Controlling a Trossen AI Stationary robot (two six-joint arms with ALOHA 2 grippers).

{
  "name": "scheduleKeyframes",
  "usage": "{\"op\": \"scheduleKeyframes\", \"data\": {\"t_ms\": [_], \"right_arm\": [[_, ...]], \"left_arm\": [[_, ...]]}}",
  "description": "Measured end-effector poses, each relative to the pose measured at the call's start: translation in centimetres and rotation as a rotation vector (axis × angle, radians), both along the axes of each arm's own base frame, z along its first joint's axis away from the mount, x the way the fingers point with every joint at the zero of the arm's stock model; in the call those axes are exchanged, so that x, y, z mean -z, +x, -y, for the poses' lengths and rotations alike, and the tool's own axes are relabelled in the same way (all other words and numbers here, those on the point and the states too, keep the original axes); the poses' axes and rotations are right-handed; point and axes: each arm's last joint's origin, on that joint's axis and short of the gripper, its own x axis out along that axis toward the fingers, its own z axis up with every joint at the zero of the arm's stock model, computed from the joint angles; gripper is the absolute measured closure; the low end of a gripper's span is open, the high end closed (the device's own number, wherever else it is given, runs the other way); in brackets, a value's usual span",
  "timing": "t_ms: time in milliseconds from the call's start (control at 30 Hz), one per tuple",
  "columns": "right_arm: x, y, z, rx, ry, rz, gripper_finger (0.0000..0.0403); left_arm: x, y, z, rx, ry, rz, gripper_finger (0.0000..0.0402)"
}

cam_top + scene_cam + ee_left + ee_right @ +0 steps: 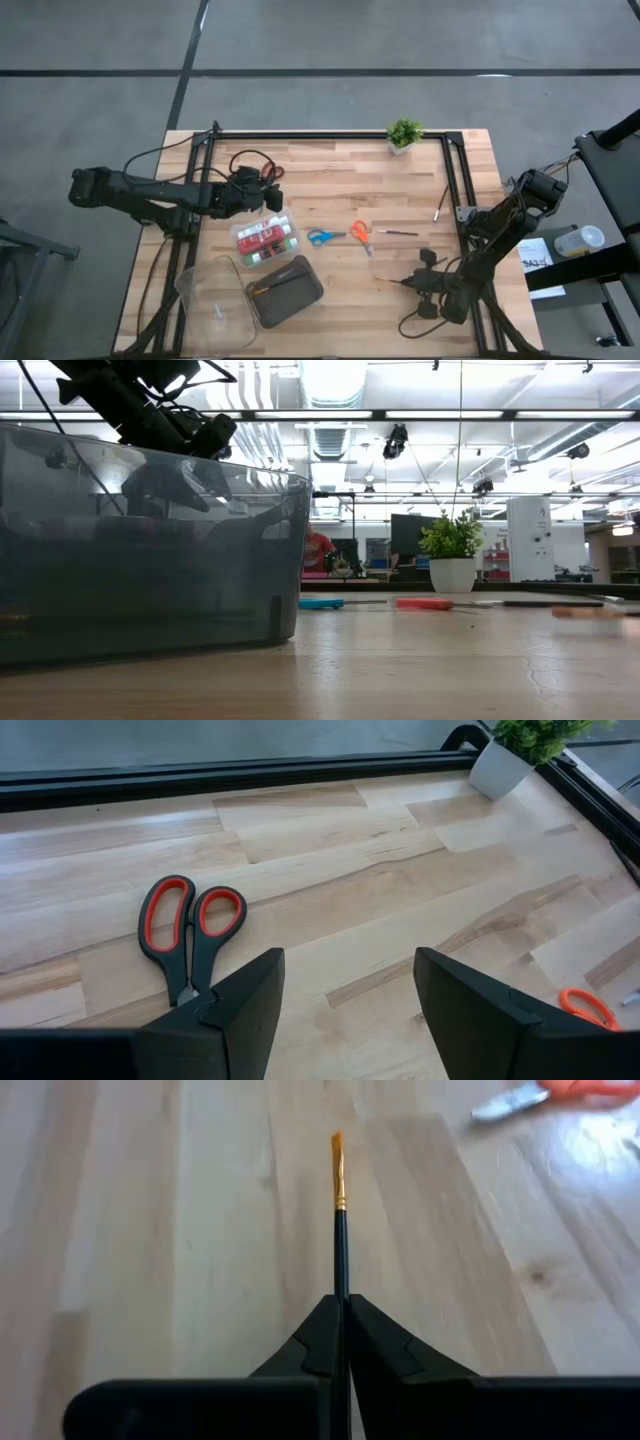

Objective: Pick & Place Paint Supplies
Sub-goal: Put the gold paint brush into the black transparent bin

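My right gripper (341, 1308) is shut on a thin dark-handled brush (339, 1210) with a gold ferrule and orange bristles, low over the table's near right part (415, 285). My left gripper (350, 990) stands open above the table's far left (268, 197). Red-handled scissors (190, 935) lie flat on the wood just in front of it, untouched. Blue scissors (320, 237) and orange scissors (360, 232) lie mid-table, with a loose brush (397, 232) beside them. Paint tubes lie in a small clear box (265, 240). My right gripper pinches the brush's dark handle (341, 1285) between its two fingertips. The fingers lie along the brush, slanting down toward the table. The bristle end (337, 1145) sticks out straight ahead of the fingertips; the handle's rear end is hidden by the fingers.
A dark grey case (285, 290) and a large clear plastic box (215, 300) stand at the near left; the box fills the low view's left. A small potted plant (404, 133) sits at the far edge. Another brush (440, 205) lies at the right rail.
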Motion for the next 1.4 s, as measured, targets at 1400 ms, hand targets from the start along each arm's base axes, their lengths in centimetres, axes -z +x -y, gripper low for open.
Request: {"op": "scheduleKeyframes", "data": {"t_ms": [1400], "right_arm": [[-11.0, 11.4, 6.5, -0.476, -0.185, 0.512, 0.0392]], "left_arm": [[0.0, 0.0, 0.0, 0.0, 0.0, 0.001, 0.0169]]}}
